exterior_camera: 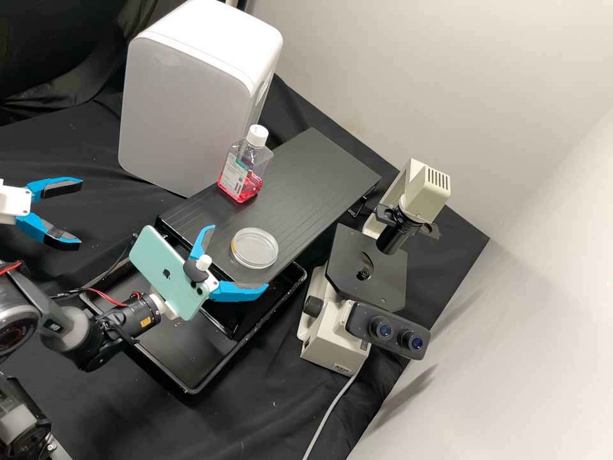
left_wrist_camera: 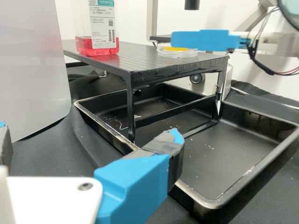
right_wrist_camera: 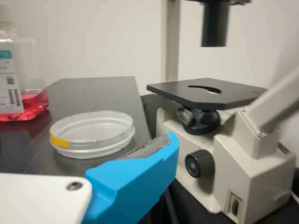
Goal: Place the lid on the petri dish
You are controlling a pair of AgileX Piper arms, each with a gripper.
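Left arm: it comes in low at the counter's edge, well apart from the right arm; the left tool (exterior_camera: 75, 213) points level across the counter, spread wide with nothing in it.
Right arm: the dark links lie nearly level above the tray, with a mint-green phone (exterior_camera: 167, 271) mounted on the wrist; the right tool (exterior_camera: 239, 258) is at platform height, spread wide and pinching nothing.
Petri dish: the clear petri dish (exterior_camera: 254, 248) is just ahead of the right tool, partly inside its open span; whether either side touches it I cannot tell; a yellow mark shows on its wall.
Lid: the lid (right_wrist_camera: 91, 122) looks seated over the base as one closed stack, though I cannot be sure.
Platform: a black ribbed platform (exterior_camera: 306, 185) on thin legs carries the dish at the end nearest the right tool; it stands ahead of the left tool and above it.
Flask: a capped flask (exterior_camera: 242, 169) of red liquid stands upright on the platform, beyond the dish from the right tool.
Tray: a shallow black tray (exterior_camera: 191, 377) lies under the right tool and holds the platform's legs.
Microscope: a cream microscope (exterior_camera: 364, 300) stands beyond the dish from the right tool, beside the tray.
White box: a rounded white box (exterior_camera: 191, 83) stands near the left tool, behind the flask.
Surface and room: black cloth (exterior_camera: 268, 396) covers the counter; pale walls (exterior_camera: 479, 96) close in behind the microscope.
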